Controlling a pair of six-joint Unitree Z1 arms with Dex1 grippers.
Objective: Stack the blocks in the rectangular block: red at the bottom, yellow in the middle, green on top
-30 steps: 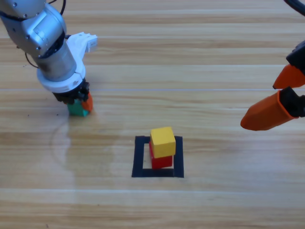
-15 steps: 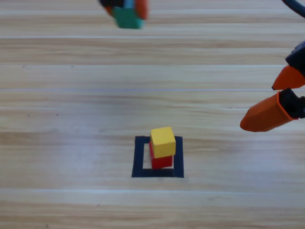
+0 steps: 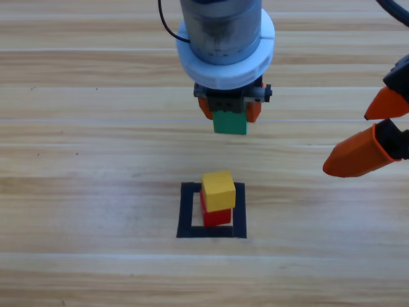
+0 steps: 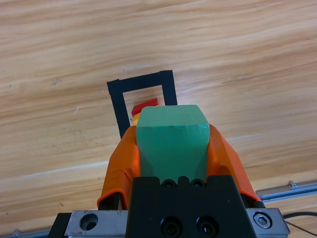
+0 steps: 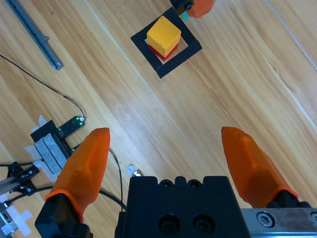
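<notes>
Left gripper [image 3: 229, 115] clamped on the matte green cube [image 3: 230, 122], held in the air up-picture of the tape outline [image 3: 186, 211]. Inside the outline: yellow cube [image 3: 218, 190] on red [image 3: 217, 217], slightly askew. Bare wood-grain table [image 3: 96, 256] all around. Right gripper [image 3: 374, 134] waits at the right edge, jaws wide apart.

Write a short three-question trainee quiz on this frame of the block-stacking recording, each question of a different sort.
1. True or false: the small yellow cube sits on the small red cube inside the black tape rectangle.
2. Which gripper holds the small teal-green cube? A) left gripper B) right gripper C) neither
3. Fill in: the right gripper waits at the table's right edge with its jaws ____.

Key: 1 true; 2 A; 3 open.
</notes>
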